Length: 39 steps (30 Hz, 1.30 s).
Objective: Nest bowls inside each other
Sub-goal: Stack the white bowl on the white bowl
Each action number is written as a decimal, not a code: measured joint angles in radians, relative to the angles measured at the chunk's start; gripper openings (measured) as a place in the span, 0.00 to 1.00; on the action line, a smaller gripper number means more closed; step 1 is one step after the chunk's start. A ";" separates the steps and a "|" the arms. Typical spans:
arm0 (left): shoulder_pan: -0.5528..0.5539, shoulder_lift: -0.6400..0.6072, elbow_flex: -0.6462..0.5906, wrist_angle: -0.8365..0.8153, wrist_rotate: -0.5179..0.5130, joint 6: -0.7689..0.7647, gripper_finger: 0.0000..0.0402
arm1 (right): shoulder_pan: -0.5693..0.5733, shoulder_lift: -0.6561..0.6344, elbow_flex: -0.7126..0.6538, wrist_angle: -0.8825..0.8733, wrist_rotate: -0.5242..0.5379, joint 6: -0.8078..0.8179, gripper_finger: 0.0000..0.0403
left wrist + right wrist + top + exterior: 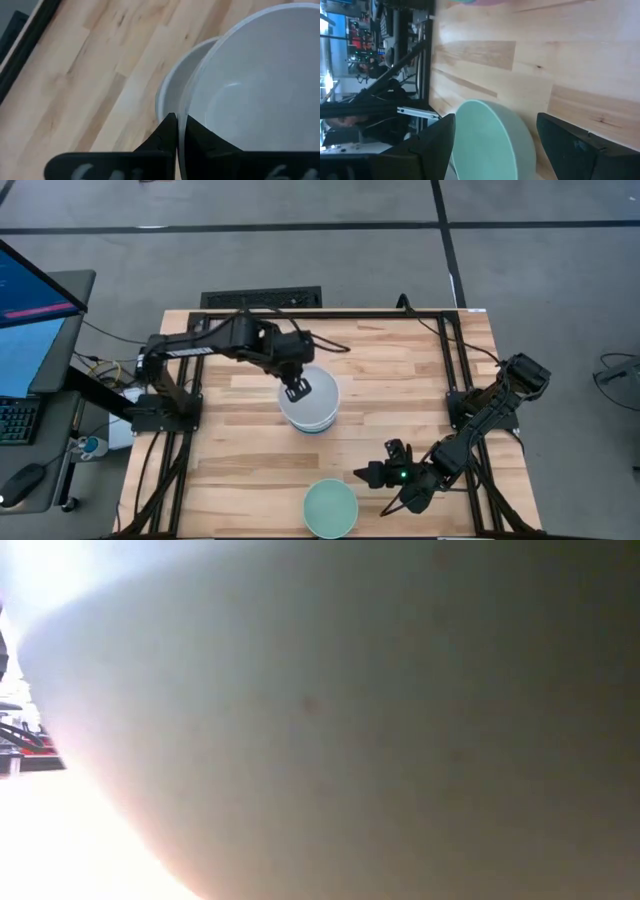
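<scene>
My left gripper point(297, 389) is shut on a white bowl point(260, 85) at the middle of the table, right over a stack of bowls point(300, 420). The stack shows a white top bowl point(170, 87) and a blue edge at its base point(318, 431). A mint green bowl point(331, 508) stands upright at the table's near edge. My right gripper point(372, 490) is open just right of that bowl, its fingers apart from it. In the right wrist view the mint bowl point(495, 140) shows between the two spread fingers. My left gripper pinches the white bowl's rim point(184, 117) on the side toward the table's far edge, one finger inside the bowl and one outside. The fingers come steeply from above. The bowl hangs over the stack, shifted a little off it; whether its base touches the stack I cannot tell.
The low view is filled by a pale bowl wall point(350, 740) close to the camera. A black frame point(455, 360) runs along the table's edges. Bare wood lies left of the stack and at the near left.
</scene>
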 joint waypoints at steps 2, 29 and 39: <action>-0.002 0.013 0.000 0.005 -0.003 0.012 0.00 | 0.000 0.000 0.000 0.001 0.012 0.000 0.75; -0.005 0.026 -0.073 0.080 0.041 0.022 0.04 | 0.001 0.000 0.000 0.002 0.010 0.000 0.75; -0.008 0.026 -0.073 0.030 0.040 0.021 0.10 | 0.001 0.000 0.000 0.000 0.008 0.000 0.75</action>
